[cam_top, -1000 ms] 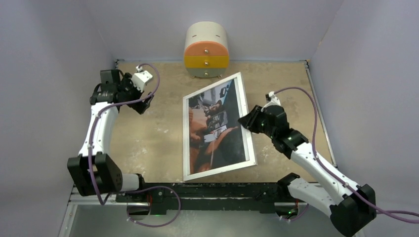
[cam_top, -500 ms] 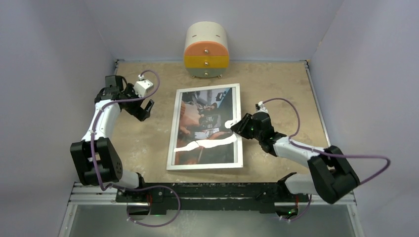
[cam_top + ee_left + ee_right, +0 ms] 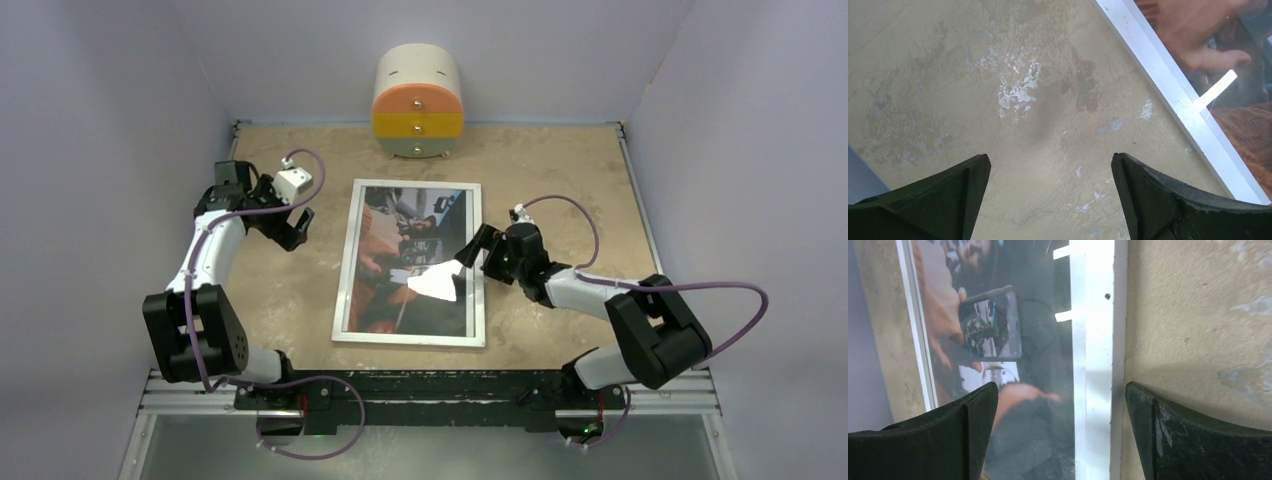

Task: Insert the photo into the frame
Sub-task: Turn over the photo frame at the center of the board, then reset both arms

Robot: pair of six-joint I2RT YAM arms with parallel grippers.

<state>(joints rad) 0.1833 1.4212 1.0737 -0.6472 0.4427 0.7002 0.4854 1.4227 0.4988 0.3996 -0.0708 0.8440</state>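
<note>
Frame [image 3: 408, 340] laid flat on table [image 3: 560, 170], long axis near-to-far; photo [image 3: 395, 270] seen inside frame. Right gripper [image 3: 480, 250] spread wide, poised over frame's right rim, nearer. Left gripper [image 3: 296, 228] spread wide, set apart from frame's left rim.

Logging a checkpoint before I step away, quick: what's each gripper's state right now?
Left gripper: open, holding nothing, above the table beside the frame.
Right gripper: open, holding nothing, over the frame's right edge.
</note>
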